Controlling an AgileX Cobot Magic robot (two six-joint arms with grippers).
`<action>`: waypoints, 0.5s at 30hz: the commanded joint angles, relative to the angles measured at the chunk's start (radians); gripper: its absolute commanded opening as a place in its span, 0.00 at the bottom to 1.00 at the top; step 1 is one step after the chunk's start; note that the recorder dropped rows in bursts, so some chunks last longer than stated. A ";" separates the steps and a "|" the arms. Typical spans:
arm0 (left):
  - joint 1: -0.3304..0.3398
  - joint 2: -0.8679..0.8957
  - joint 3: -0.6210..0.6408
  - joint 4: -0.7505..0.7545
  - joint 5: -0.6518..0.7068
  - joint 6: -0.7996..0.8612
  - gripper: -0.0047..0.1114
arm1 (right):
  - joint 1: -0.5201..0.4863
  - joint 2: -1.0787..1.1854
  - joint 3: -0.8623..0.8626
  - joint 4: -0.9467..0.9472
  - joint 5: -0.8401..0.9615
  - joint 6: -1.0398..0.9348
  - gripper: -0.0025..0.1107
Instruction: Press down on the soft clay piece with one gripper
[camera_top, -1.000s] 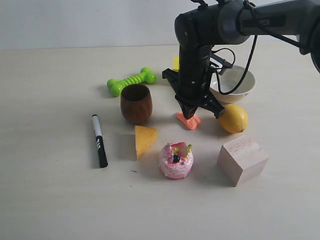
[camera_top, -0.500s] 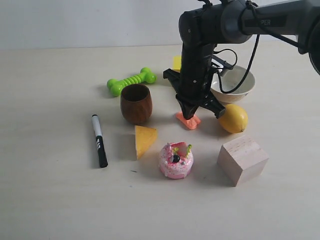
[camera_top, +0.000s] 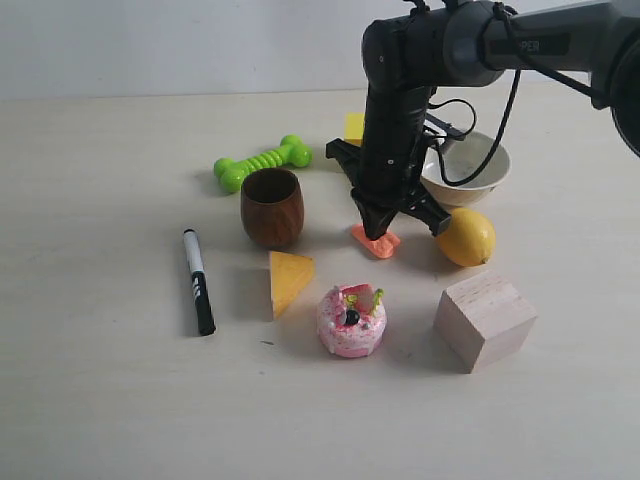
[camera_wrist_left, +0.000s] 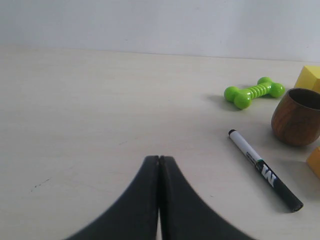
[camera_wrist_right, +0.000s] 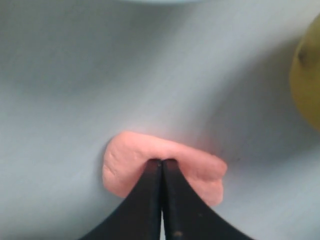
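The soft clay piece is a small salmon-orange lump lying on the table between the wooden cup and the lemon. My right gripper points straight down with its shut tip resting on the clay's top. In the right wrist view the two black fingers meet at the right gripper, pressed into the middle of the pink clay, which bulges around the tip. My left gripper is shut with nothing in it, high over bare table, and does not show in the exterior view.
Around the clay stand a wooden cup, a lemon, a white bowl, a pink donut-cake toy and a yellow wedge. A wooden block, black marker, green bone toy and yellow block lie further off.
The right arm has shifted slightly right and its upper part has risen a little, while the gripper tip stays on the clay. Nothing else has moved.
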 joint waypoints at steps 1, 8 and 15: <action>0.004 -0.006 0.003 -0.003 -0.004 0.005 0.04 | 0.012 0.135 0.035 0.101 -0.065 -0.012 0.02; 0.004 -0.006 0.003 -0.003 -0.004 0.005 0.04 | 0.012 0.143 0.035 0.127 -0.088 -0.053 0.02; 0.004 -0.006 0.003 -0.003 -0.004 0.005 0.04 | 0.012 0.143 0.035 0.127 -0.088 -0.053 0.02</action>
